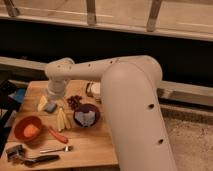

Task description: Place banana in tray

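Observation:
The banana (61, 119), several slim pale-yellow pieces, lies on the wooden table (92, 147) between the orange bowl (28, 129) and the dark bowl (86, 115). The green tray is hidden behind my big white arm (125, 95). The arm reaches across the table to the left and bends down at its elbow. My gripper (50, 99) hangs low over the table's back left, just behind and left of the banana, above a blue-grey block (50, 107). It does not hold the banana.
An orange-red stick (57, 135) lies in front of the banana. Dark red berries (75, 101) and a white cup (94, 89) sit behind the dark bowl. A spoon (55, 149) and a black tool (25, 157) lie at the front left edge.

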